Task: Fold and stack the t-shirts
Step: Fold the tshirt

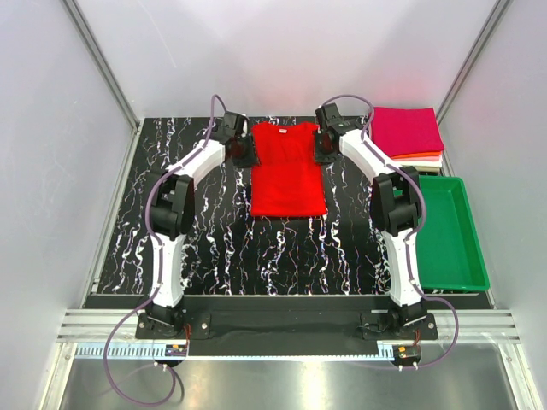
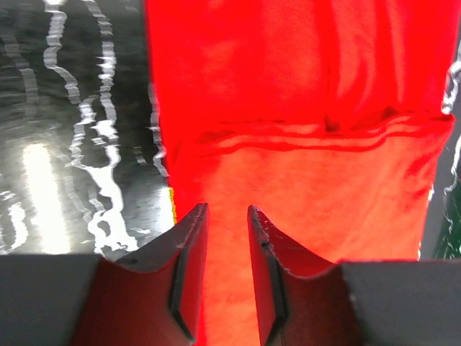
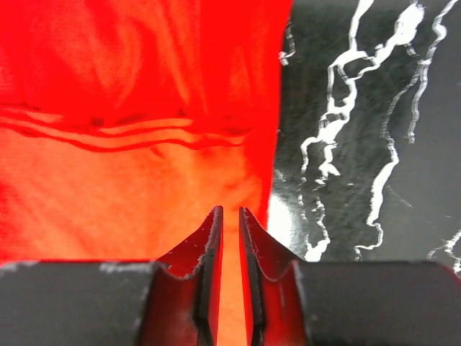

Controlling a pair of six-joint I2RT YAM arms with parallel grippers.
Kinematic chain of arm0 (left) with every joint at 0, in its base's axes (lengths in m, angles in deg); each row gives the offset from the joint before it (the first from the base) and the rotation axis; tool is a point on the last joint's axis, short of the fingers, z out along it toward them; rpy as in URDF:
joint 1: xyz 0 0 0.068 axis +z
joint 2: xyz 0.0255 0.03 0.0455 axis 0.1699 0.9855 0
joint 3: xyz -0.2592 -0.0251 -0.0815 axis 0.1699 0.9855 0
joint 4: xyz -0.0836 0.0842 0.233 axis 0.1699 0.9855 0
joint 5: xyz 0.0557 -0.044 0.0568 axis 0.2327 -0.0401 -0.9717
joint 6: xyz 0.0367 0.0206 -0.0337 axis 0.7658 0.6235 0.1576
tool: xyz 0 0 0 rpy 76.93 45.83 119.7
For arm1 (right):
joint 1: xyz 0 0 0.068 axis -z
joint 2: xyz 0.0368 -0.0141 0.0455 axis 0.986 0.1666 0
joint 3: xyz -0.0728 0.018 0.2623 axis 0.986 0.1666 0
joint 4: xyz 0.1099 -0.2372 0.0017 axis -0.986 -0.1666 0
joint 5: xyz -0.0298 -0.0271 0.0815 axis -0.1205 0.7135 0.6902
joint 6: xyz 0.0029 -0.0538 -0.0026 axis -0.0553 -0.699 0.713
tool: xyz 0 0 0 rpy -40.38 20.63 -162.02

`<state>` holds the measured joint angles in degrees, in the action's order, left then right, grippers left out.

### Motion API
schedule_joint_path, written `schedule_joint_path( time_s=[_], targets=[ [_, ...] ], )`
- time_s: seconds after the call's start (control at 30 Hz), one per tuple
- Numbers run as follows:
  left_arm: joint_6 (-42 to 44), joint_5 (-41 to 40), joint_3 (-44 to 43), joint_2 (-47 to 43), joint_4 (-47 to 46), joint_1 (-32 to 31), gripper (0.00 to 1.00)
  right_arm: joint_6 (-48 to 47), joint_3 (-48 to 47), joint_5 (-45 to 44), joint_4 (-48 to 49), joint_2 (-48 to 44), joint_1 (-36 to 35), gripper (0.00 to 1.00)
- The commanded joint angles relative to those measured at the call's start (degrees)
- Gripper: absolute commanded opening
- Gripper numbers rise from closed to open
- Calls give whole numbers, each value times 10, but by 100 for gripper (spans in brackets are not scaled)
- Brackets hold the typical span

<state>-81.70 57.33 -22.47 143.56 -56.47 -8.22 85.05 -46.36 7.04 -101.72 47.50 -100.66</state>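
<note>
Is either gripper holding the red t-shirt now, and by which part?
Nothing seems held: left gripper and right gripper have parted jaws over the side edges of the red t-shirt.

Black white-veined worktop (image 1: 214, 248): flat red cloth t-shirt (image 1: 287, 171) far-centre, folded magenta-orange-white shirt stack (image 1: 406, 130) far-right corner, green plastic tray (image 1: 449, 243) right edge.

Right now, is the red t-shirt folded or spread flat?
Folded: the red t-shirt is a compact rectangle, no sleeves out, hemmed layer on top.
</note>
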Motion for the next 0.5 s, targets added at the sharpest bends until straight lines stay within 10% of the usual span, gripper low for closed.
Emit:
schedule_joint_path(
  time_s=[0.0, 0.47],
  targets=[
    [18, 42, -8, -5, -41, -4, 33, 10, -8, 44, 6, -4, -1, 20],
    [33, 16, -20, 21, 1, 4, 34, 0, 9, -2, 4, 17, 22, 19]
  ],
)
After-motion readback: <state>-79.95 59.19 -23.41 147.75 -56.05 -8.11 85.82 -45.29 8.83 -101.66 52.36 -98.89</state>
